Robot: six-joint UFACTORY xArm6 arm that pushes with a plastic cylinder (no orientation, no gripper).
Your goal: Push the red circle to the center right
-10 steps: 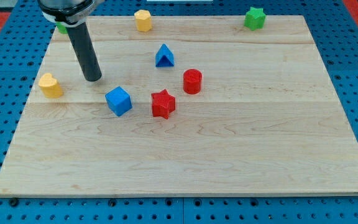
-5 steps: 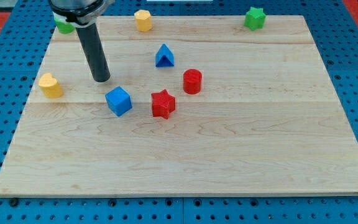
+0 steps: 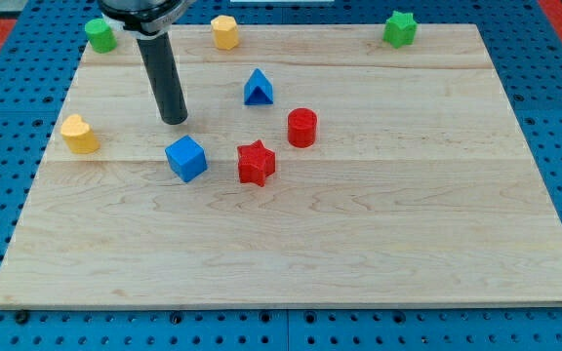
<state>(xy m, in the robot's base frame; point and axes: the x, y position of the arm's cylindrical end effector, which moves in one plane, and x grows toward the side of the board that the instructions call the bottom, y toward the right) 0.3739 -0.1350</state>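
Note:
The red circle [image 3: 301, 127] stands on the wooden board [image 3: 379, 214] a little right of the middle and toward the view's top. My tip [image 3: 175, 120] rests on the board well to the left of it, just above the blue cube [image 3: 185, 158] and apart from it. The red star [image 3: 256, 163] lies below and left of the red circle. The blue triangle [image 3: 258, 88] lies above and left of it.
A yellow block [image 3: 80, 134] sits near the left edge. Another yellow block [image 3: 224, 31] and a green star [image 3: 399, 28] sit at the top edge. A green block [image 3: 100, 34] sits at the top left corner.
My tip has slid to the right, from left of the blue cube to just above it. The green block at the top left has come into full view. No block has moved.

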